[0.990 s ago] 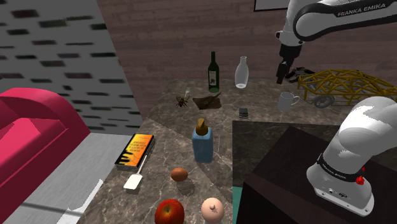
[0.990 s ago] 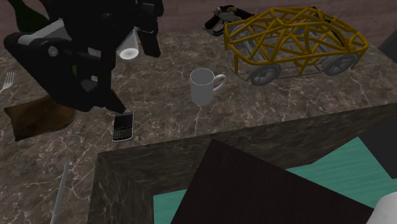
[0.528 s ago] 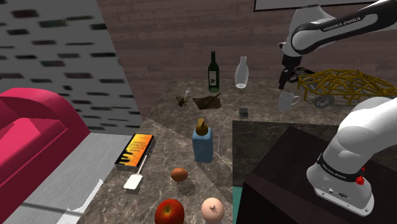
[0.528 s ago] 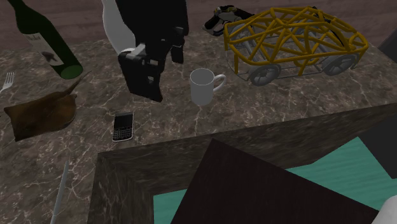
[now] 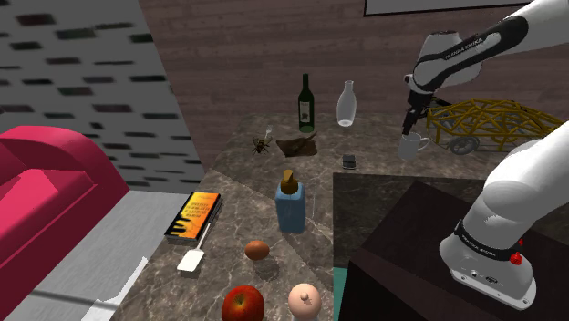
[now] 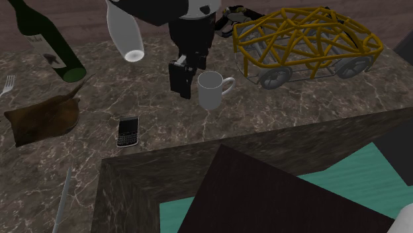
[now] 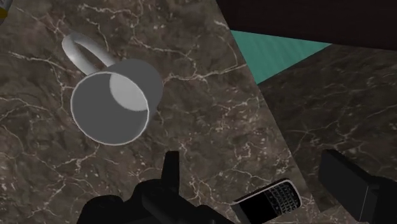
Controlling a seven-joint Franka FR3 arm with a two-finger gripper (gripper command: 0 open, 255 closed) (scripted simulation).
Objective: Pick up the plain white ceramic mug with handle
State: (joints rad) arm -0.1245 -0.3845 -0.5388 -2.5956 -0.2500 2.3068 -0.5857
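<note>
A plain white mug (image 6: 212, 91) stands upright on the dark marbled counter (image 6: 298, 109), its handle turned toward the yellow wire car. In the shoulder view the mug (image 5: 412, 144) sits at the far right of the counter. My black gripper (image 6: 187, 73) hangs just beside the mug, on the second exterior view's left, close above the counter. In the shoulder view the gripper (image 5: 409, 123) is right over the mug. In the wrist view the gripper (image 7: 251, 162) is open, and the mug (image 7: 114, 105) lies outside the fingers, beyond the left finger (image 7: 169, 175). Nothing is held.
A yellow wire car model (image 6: 301, 43) stands close behind the mug. A black phone (image 6: 128, 131) lies near the counter's inner edge. A green bottle (image 5: 306, 102), a clear bottle (image 5: 346, 103) and a brown flat thing (image 6: 43, 116) sit further along. The dark stand (image 5: 419, 246) borders the counter.
The gripper has come down and moved across the second exterior view to the right, from over the phone to right beside the mug. The mug has not moved.
</note>
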